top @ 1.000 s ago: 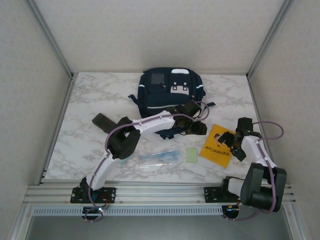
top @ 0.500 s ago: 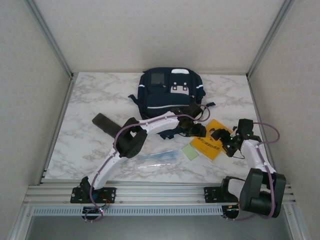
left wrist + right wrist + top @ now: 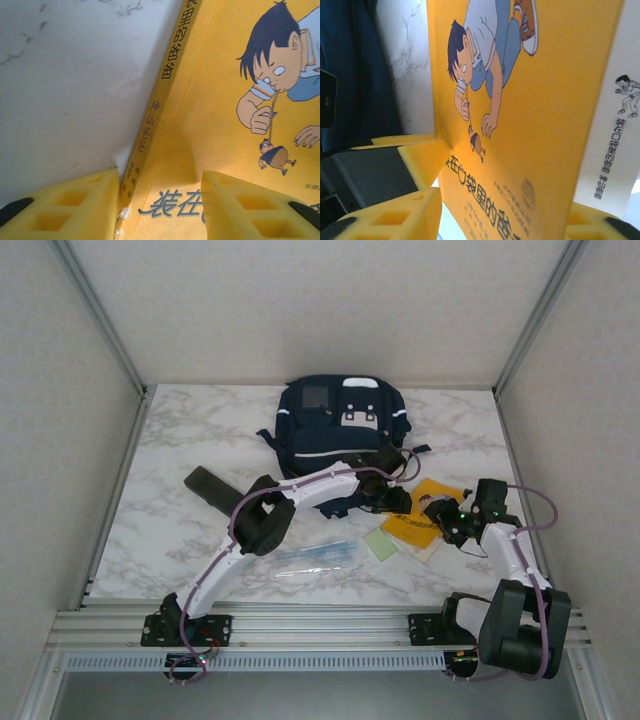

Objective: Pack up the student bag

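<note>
Book [image 3: 425, 525] lies near student bag [image 3: 340, 425], green card [image 3: 380, 545] and clear packet [image 3: 315, 555] alongside.

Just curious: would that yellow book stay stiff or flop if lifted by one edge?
The yellow book looks thin with a soft cover, so it would probably sag. Its smooth cover may be slippery. A white flap shows beside the cover, so it may fall open.

student bag [image 3: 340, 420]: one
yellow book [image 3: 425, 521]: one
small green pad [image 3: 380, 544]: one
clear packet [image 3: 315, 556]: one
flat black object [image 3: 210, 487]: one
</note>
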`<action>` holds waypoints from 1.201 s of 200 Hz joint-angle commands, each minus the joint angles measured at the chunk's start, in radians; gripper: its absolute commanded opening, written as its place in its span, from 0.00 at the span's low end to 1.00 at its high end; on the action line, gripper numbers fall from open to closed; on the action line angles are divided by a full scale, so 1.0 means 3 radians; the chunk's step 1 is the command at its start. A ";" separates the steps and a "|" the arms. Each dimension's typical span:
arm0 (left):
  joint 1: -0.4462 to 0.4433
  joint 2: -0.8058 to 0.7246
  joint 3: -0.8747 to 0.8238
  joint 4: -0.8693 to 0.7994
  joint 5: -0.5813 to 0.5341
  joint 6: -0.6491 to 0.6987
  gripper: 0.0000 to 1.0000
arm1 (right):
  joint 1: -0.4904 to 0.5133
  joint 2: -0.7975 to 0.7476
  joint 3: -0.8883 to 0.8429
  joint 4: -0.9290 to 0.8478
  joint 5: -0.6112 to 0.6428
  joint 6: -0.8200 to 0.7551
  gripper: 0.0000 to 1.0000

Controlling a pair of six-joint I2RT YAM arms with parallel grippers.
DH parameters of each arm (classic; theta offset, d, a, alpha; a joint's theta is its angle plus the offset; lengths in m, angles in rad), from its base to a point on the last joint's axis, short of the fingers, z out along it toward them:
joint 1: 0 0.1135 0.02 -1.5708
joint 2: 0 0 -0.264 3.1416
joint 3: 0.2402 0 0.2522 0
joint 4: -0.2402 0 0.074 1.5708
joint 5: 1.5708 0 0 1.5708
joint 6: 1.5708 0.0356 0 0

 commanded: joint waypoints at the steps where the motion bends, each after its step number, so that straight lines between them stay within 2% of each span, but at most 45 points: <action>1: -0.0013 0.0056 0.0088 -0.0095 0.0110 0.0004 0.46 | 0.0026 -0.0144 0.0087 -0.0145 0.0030 -0.0014 0.34; 9: 0.0010 0.0008 0.0094 -0.0090 0.0117 -0.0009 0.46 | 0.0024 -0.0180 0.0135 -0.0229 0.0072 -0.0026 0.28; 24: 0.0089 -0.0109 0.0094 -0.0087 0.0123 -0.0021 0.48 | 0.0024 -0.0209 0.0223 -0.0335 0.0121 -0.0042 0.04; 29: 0.0114 -0.0159 0.0089 -0.0082 0.0115 -0.0015 0.48 | 0.0025 -0.0208 0.0254 -0.0356 0.0117 -0.0040 0.00; 80: 0.0505 -0.0686 -0.0161 0.0114 0.0048 -0.0095 0.52 | 0.0041 -0.0152 0.0616 -0.0483 -0.0131 -0.0037 0.00; 136: 0.0826 -0.1081 -0.1071 0.1107 0.0414 -0.0719 0.60 | 0.0211 -0.0119 0.1284 -0.0483 -0.0603 0.0033 0.00; 155: 0.0868 -0.1160 -0.1347 0.1543 0.0531 -0.1043 0.62 | 0.0332 -0.0060 0.1415 -0.0286 -0.0708 0.0151 0.00; 158: 0.0873 -0.1176 -0.1390 0.1602 0.0543 -0.1099 0.67 | 0.0356 -0.0043 0.1429 -0.0241 -0.0717 0.0175 0.00; 164: 0.0890 -0.1198 -0.1460 0.1803 0.0563 -0.1185 0.69 | 0.0408 0.0000 0.1465 -0.0152 -0.0734 0.0204 0.00; 214: 0.1000 -0.1253 -0.1915 0.2637 0.0678 -0.1835 0.70 | 0.1001 0.0604 0.1740 0.0557 -0.0746 0.0313 0.00; 240: 0.1019 -0.1306 -0.2212 0.2843 0.0655 -0.1979 0.70 | 0.1128 0.0924 0.1727 0.0940 -0.0813 0.0405 0.00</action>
